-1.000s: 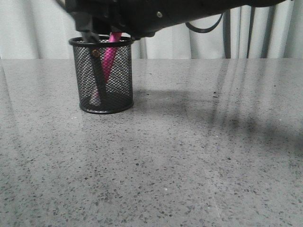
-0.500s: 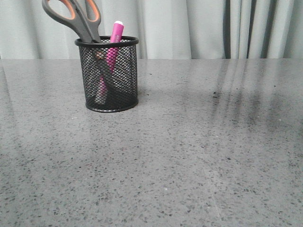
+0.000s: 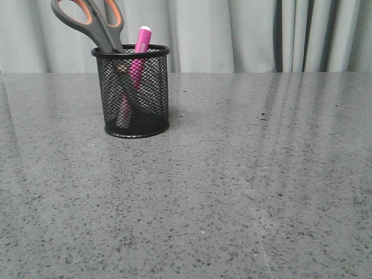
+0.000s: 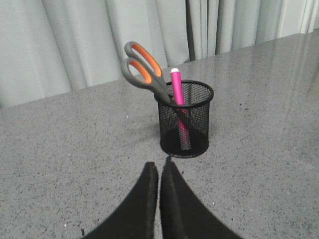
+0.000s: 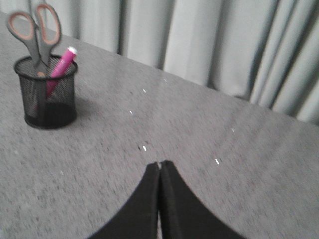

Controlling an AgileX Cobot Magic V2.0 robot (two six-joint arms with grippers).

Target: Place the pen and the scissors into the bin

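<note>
Toward the far left part of the bench [image 3: 232, 192], short of its back edge, stands the bin [image 3: 131, 93] — a black mesh cup, upright on its base ring, with grey curtains [image 3: 244, 35] hanging behind the bench. Both task items are inside it. The scissors [image 3: 93, 20] sit blades down, their dark blades visible through the mesh, while the grey handles with orange linings stick out above the rim and lean toward the left edge of the bench. The pen [image 3: 139, 49] stands just beside them on the side nearer the right edge, its pink barrel tilted a little and its white cap poking just past the rim; through the mesh it seems to cross the scissor blades, though whether they touch cannot be told.

In the left wrist view the left end effector [image 4: 159, 172] hangs over bare bench a short way in front of the bin, its two black fingers pressed together tip to tip with nothing between them. The right end effector [image 5: 159, 167] — seen only from its own wrist camera — is likewise closed and empty, well apart from the bin and over open bench surface. Neither arm appears in the front view.
</note>
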